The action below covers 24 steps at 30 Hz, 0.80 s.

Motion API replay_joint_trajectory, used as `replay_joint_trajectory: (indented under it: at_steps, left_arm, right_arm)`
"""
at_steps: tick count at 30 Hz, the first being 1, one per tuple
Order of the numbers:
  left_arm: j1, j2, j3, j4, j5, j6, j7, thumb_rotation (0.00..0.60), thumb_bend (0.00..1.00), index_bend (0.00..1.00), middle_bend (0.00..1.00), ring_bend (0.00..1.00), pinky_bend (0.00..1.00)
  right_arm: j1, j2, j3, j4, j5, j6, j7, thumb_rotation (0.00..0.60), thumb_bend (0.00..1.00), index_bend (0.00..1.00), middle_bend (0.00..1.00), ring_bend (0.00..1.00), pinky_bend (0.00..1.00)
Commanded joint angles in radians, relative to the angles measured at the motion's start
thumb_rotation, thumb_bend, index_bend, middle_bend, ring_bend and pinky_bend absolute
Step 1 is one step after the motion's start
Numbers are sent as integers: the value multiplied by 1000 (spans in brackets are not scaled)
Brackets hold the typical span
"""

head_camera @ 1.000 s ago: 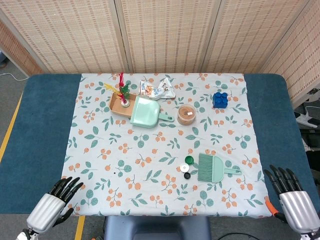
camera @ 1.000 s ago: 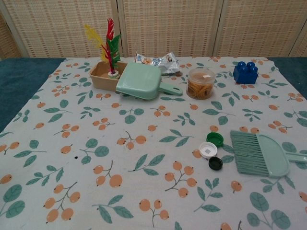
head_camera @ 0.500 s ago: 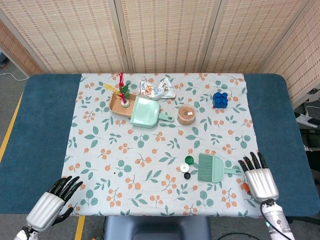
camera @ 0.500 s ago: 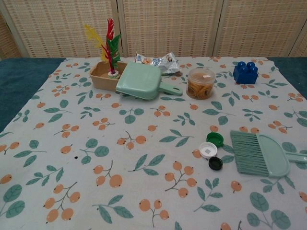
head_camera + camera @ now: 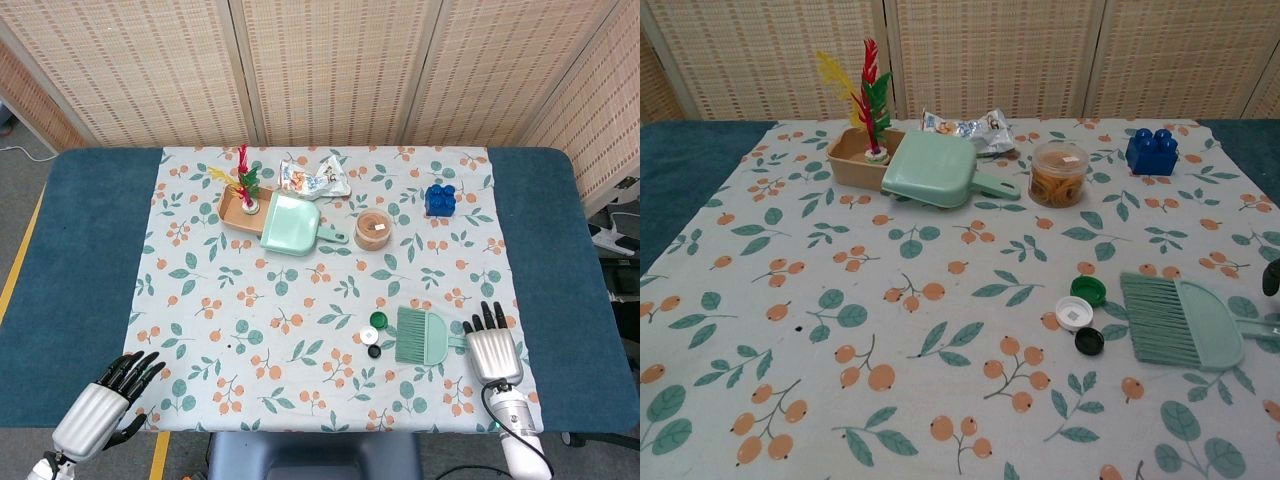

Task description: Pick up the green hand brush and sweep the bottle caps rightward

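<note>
Right hand [image 5: 491, 347] is hovering palm-down with fingers spread, holding nothing, just beside the handle end of the green hand brush [image 5: 424, 336]. Left hand [image 5: 103, 405] is sitting unclenched and empty at the worktop's [image 5: 90, 250] near-left corner. Lying flat on the floral cloth [image 5: 300, 290], the brush is pointing its bristles at the bottle caps [image 5: 372, 336], clustered just left of it.

Woven folding screen [image 5: 330, 70] behind, grey floor [image 5: 25, 190], yellow floor line [image 5: 18, 262], even light
</note>
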Motion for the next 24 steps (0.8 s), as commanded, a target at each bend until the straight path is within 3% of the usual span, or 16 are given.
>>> replay_joint_trajectory:
  at_steps: [1, 10, 24]
  left_arm:
    - [0, 2, 0, -1, 3, 5, -4, 599, 347, 0, 0, 0, 130]
    - [-1, 12, -2, 1, -2, 14, -22, 599, 348, 0, 0, 0, 130]
    - [0, 11, -2, -3, -1, 12, -14, 600, 355, 0, 0, 0, 129]
  right_arm:
    - [18, -34, 3, 19, 22, 11, -39, 600, 274, 337, 246, 11, 0]
    - [42, -91, -7, 68, 80, 27, -102, 600, 276, 343, 247, 14, 0]
    - [63, -118, -24, 98, 106, 39, -87, 600, 276, 388, 260, 38, 0]
